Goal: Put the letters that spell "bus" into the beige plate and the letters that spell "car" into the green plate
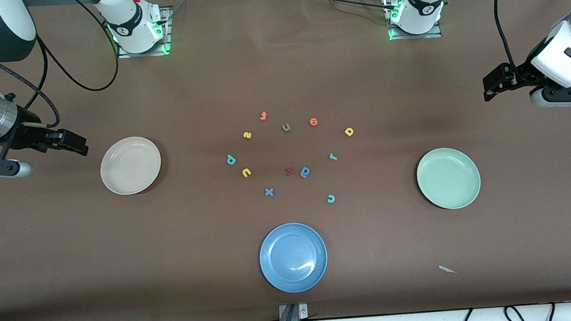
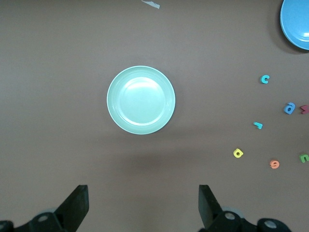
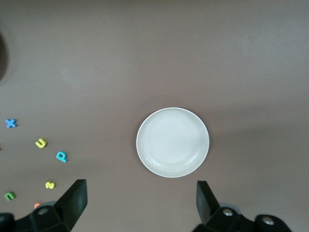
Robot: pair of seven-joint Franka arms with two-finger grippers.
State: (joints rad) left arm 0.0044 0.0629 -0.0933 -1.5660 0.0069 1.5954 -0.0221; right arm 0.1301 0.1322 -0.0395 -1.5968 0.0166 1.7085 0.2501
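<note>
blue plate (image 1: 293, 257), orange letters (image 1: 263, 116), paper scrap (image 1: 447, 269)

- No printed text, label or brand readable anywhere.
- Only characters are loose foam letters on the brown table (image 1: 278, 78): teal b (image 1: 231, 159), yellow u (image 1: 246, 172), yellow s (image 1: 247, 135), teal c (image 1: 330, 198), yellow a (image 1: 349, 132), teal r (image 1: 333, 157), blue x (image 1: 269, 192), green u (image 1: 286, 127), two orange ones, a dark red one and another blue one.

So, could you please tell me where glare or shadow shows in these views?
Front view: a bright streak of glare on the blue plate. Left wrist view: soft sheen on the green plate, with a faint shadow on the cloth beside it. Right wrist view: the beige plate looks evenly lit.
</note>
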